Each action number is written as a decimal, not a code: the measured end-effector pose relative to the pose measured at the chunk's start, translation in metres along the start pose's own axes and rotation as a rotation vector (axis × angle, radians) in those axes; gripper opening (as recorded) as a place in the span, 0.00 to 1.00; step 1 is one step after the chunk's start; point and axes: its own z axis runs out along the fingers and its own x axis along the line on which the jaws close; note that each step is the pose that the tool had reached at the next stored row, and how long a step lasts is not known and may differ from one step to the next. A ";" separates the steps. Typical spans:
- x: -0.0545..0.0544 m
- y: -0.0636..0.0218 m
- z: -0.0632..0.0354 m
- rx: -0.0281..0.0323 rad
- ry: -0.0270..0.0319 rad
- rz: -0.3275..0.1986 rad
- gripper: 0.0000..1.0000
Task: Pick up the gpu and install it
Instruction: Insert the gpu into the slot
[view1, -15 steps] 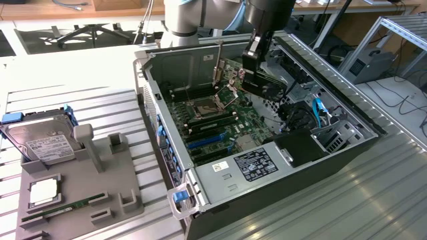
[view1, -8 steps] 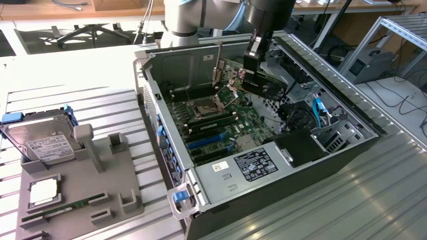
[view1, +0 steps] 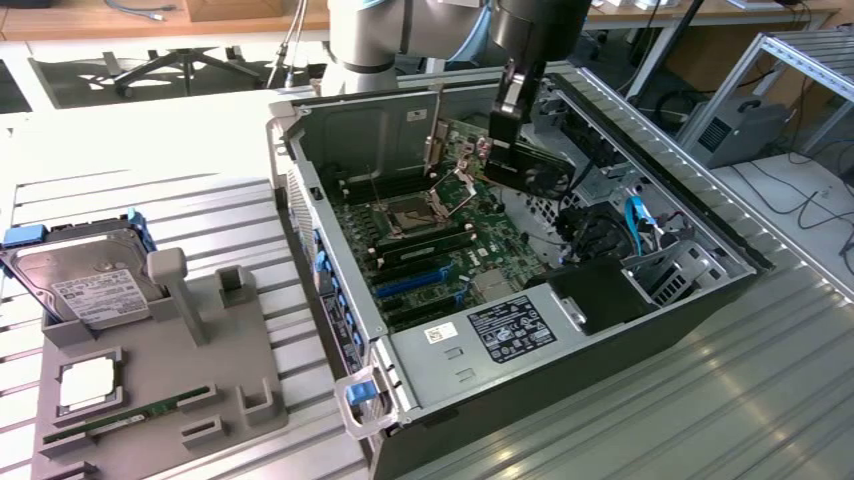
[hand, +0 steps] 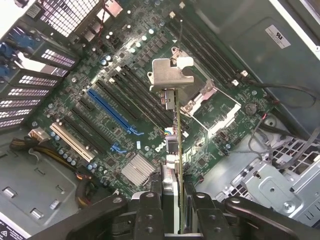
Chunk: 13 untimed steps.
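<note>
The room is looking like a workshop, with a chair and other desks at the back; in front, a silver ribbed desk (view1: 747, 400) is carrying an open computer case (view1: 534, 350) lying on its side, most likely so the arm can reach straight down into it.

The pincer (hand: 172, 202) is closed part way, its fingers (hand: 150, 215) squeezing the gpu (hand: 170, 75) from both flat sides; the card is thin, so the fingers are standing close together. The gpu is hanging on its edge with its silver bracket at the far end, pointing down into the case; holding it this way is leaving its long edge turned at an angle to the slots. It is floating above the green motherboard (view1: 427, 245) and is not touching it; from the wrist view it is sitting over the middle of the board, beside the square chip socket (hand: 212, 102), while the long blue slot (hand: 112, 112) is lying off to one side.

Farther out, on the exterior view's left, a grey holder (view1: 174, 340) is standing on the desk well apart from the case; it is keeping a hard drive (view1: 80, 285) propped up, a square chip (view1: 87, 383) flat and a green memory stick (view1: 134, 415) in a groove, so each part is easy to grab.
</note>
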 end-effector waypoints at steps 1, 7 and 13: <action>0.000 0.0000 0.0000 -0.0002 -0.0003 -0.005 0.27; 0.000 0.0000 0.0000 -0.0011 -0.0024 -0.038 0.27; 0.000 0.0000 0.0000 -0.0021 -0.0046 -0.073 0.27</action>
